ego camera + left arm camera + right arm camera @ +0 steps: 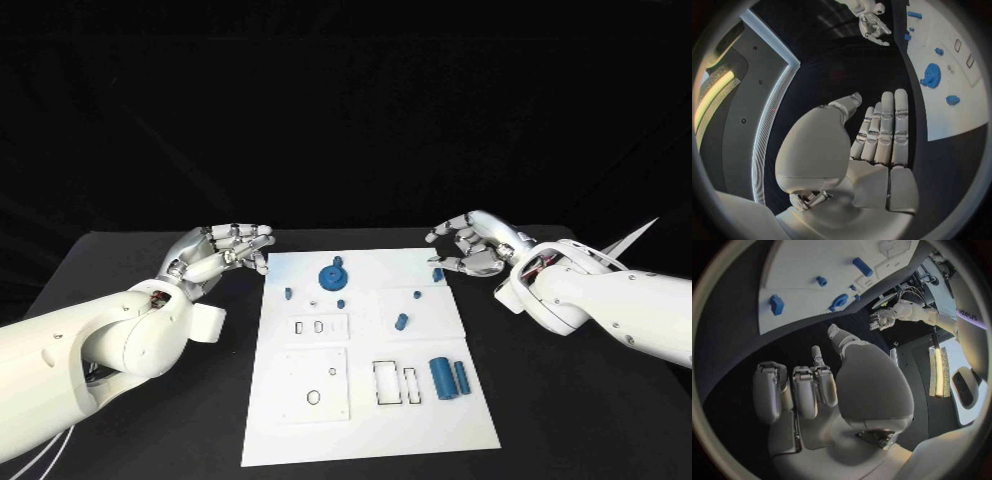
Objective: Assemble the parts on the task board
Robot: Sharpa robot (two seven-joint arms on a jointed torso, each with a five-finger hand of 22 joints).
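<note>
Hands (228,250) (473,246) flank task board (361,420) — both seemingly empty — blue parts (332,275) unassembled.

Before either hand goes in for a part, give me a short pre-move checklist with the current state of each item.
1. Left hand holds nothing: ok, fingers apart and nothing in them in the left wrist view.
2. Right hand holds nothing: ok, palm bare in the right wrist view.
3. Both hands off the task board: ok, each hovers beside a far corner.
4. Blue gear reachable: ok, it sits uncovered near the board's far end.
5. Two blue cylinders lying free: ok, side by side by the rectangular slots.
6. Gear already seated on its peg: cannot tell.
</note>
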